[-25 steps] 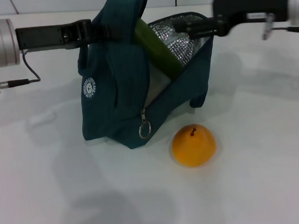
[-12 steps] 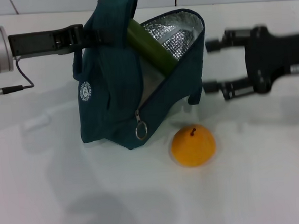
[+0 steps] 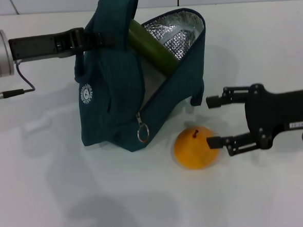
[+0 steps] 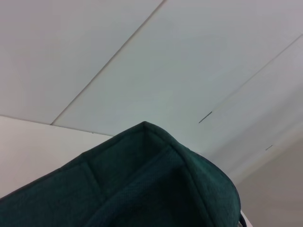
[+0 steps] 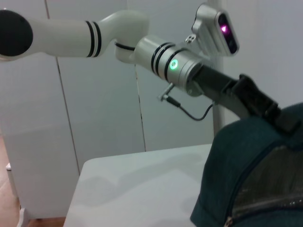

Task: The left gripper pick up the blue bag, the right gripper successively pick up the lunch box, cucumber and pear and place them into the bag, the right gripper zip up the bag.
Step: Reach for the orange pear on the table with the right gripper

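The pear [image 3: 196, 147] sits on the tabletop toward its near edge, just in front of the blue bag [image 3: 121, 102] and apart from it, stem up. My right claw [image 3: 210, 121] reaches in from the right edge, low and level, fingers spread wide — the nearer fingertip is above the pear's right side, the farther one ends in open air beside the bag's lower corner. That is the risk as I judge it: the fruit is round and free to roll, and a lone finger pushing on it would send it off toward the near edge or against the bag rather than into my grip. A close that is off-centre would squeeze it out the same way.

The bag itself stands propped open, silver lining showing, with the cucumber [image 3: 152, 48] leaning out of the mouth. I cannot make out the lunch box. The cucumber crowds the opening, so the pear may catch on it going in.

My left claw [image 3: 90, 39] comes in level from the left edge and is clamped on the bag's handle — if that hold slackens, the mouth sags shut.
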You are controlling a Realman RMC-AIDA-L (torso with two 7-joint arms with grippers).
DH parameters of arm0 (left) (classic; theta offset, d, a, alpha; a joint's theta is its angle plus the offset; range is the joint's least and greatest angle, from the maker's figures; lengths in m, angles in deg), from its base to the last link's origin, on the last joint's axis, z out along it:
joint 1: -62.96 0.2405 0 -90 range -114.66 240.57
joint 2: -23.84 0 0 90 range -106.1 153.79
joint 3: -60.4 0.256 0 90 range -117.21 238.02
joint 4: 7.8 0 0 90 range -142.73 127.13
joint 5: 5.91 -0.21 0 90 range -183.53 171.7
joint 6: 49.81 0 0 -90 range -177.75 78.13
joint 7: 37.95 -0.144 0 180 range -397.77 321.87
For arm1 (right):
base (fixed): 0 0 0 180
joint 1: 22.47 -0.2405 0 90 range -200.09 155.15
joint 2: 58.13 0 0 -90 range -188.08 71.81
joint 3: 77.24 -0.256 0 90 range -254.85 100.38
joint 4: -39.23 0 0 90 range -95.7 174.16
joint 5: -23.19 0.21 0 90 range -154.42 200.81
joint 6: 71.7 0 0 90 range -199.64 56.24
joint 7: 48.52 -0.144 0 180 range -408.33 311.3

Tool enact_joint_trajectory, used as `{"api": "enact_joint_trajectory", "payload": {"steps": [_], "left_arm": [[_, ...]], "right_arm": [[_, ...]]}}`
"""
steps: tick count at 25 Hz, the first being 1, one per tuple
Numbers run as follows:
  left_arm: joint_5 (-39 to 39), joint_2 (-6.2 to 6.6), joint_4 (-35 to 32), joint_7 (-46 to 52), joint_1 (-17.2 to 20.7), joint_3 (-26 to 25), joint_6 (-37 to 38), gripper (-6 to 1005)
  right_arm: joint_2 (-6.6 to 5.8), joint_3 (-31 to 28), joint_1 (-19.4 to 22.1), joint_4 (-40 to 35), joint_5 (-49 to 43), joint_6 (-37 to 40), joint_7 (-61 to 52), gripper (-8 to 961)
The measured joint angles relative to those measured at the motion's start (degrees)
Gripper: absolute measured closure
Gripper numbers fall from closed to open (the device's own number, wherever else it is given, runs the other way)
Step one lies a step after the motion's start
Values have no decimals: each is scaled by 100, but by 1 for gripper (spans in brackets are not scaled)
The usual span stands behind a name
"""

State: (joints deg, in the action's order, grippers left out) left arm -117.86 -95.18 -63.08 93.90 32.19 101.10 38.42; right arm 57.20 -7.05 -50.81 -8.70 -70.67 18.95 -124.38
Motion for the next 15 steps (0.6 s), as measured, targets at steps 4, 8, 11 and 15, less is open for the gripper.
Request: {"api": "enact_joint_trajectory", "payload": {"steps": [4,8,11,15], "left_arm": [[0,0,0,-3,1,0,2,900],[0,2,0,-6,1,0,1,900],[-1,2,5,-14,-10,0,-1,899],[-3,3,28,-19,-47,0,-4,899]], "right_arm": [[30,44,-6,366,49,-55,374,122],[52,47,-110,918,232,-125,842,121],[61,48,-227,1280,359,-217,1106,121],[72,117,-314,1559,482,-359,1297,121]]}}
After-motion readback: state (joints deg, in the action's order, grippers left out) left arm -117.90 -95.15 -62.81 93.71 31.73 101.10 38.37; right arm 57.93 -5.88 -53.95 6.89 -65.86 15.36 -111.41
